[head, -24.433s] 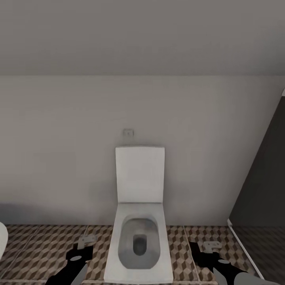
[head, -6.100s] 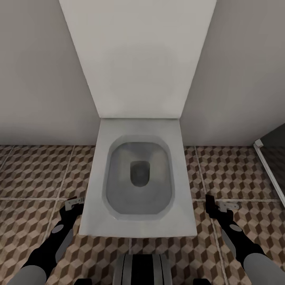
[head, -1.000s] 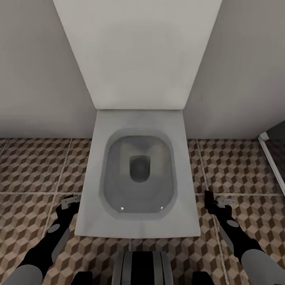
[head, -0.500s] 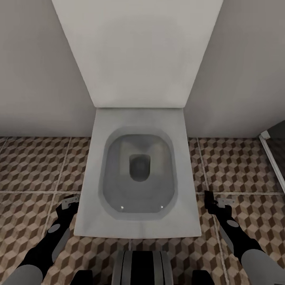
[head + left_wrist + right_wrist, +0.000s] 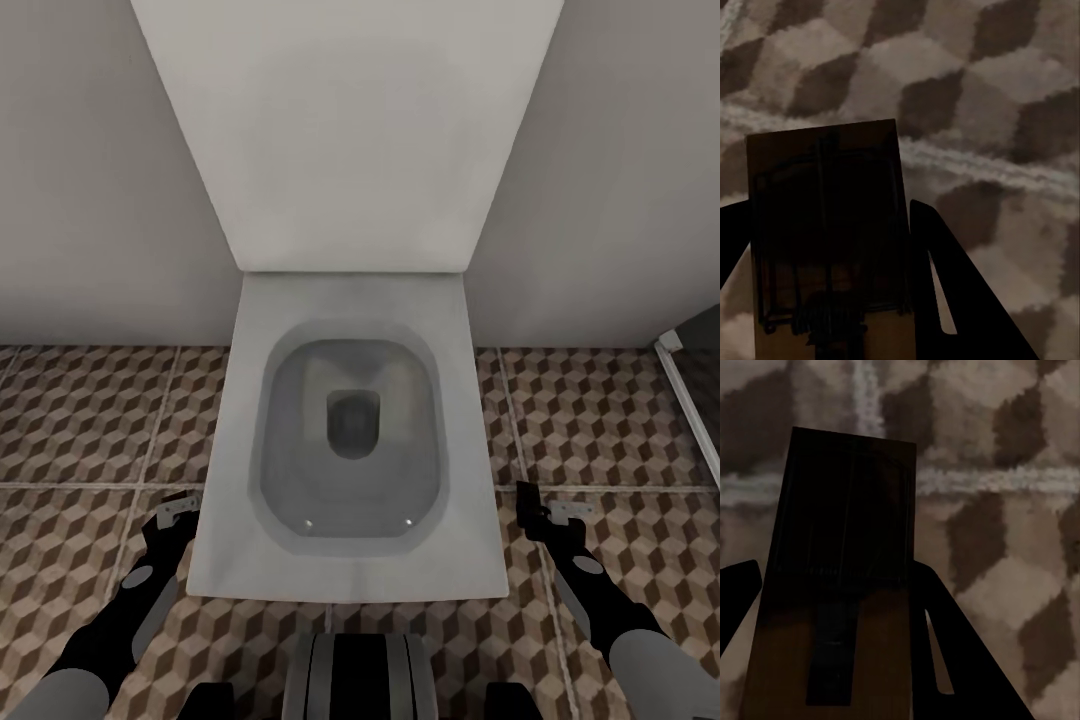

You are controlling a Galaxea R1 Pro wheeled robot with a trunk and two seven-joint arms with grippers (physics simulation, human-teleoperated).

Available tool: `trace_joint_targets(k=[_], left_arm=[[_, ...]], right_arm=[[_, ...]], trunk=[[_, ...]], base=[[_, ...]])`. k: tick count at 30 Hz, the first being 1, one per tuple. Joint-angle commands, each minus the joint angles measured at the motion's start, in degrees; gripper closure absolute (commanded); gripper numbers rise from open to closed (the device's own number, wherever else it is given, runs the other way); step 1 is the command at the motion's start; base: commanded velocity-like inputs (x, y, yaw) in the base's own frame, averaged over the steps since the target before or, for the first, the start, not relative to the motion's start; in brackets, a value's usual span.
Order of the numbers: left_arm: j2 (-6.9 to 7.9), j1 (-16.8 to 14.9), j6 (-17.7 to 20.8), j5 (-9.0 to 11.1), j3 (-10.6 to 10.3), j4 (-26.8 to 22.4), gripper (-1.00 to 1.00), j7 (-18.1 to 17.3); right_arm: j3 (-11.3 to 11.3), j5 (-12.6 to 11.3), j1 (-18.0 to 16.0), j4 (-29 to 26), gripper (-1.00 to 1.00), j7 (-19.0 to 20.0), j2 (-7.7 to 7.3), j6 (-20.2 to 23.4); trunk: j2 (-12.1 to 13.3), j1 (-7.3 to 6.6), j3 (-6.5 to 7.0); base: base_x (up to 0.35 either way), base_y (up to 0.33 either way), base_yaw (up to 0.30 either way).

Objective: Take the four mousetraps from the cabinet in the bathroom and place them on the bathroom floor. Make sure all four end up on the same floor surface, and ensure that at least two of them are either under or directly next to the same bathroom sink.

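L gripper [image 5: 172, 512] clamps a mousetrap [image 5: 829, 240] btwn its fingers [image 5: 960, 292], R gripper [image 5: 548, 510] likewise grips a 2nd mousetrap [image 5: 840, 585], both held low over the cube-pattern bathroom floor [image 5: 90, 420] either side of an open white toilet [image 5: 350, 440] against the wall.

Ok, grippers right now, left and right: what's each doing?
Left gripper: closed on a mousetrap.
Right gripper: closed on another mousetrap.

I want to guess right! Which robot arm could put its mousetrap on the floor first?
Neither is clearly ahead. The left gripper and right gripper each hold a mousetrap over the bathroom floor, mirrored beside the toilet.
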Motion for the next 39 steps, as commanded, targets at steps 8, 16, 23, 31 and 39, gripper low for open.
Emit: trace_joint_targets(k=[8,16,23,31,39], left_arm=[[-0.61,0.0,-0.2,0.1,-0.2,0.0,1.0,0.3],[-0.7,0.0,-0.2,0.1,-0.2,0.0,1.0,0.3],[-1.35,0.0,0.1,0.1,-0.2,0.0,1.0,0.2],[-1.35,-0.2,2.1,0.0,-0.2,0.1,1.0,-0.1],[-1.01,-1.1,6.7,-0.2,-0.2,0.3,1.0,-2.6]], right_arm=[[0.0,0.0,0.0,0.0,1.0,-0.1,0.01,-0.2],[0.0,0.0,0.0,0.0,1.0,-0.1,0.01,-0.2],[0.0,0.0,0.0,0.0,1.0,-0.1,0.01,-0.2],[0.2,0.0,0.0,0.0,1.0,-0.1,0.01,-0.3],[0.3,0.0,0.0,0.0,1.0,-0.1,0.01,-0.2]], trunk=[[0.0,-0.01,-0.03],[0.0,-0.01,-0.03],[0.0,-0.01,-0.03],[0.0,-0.01,-0.03],[0.0,-0.01,-0.03]], base=[[0.0,0.0,0.0],[0.0,0.0,0.0],[0.0,0.0,0.0],[0.0,0.0,0.0],[0.0,0.0,0.0]])
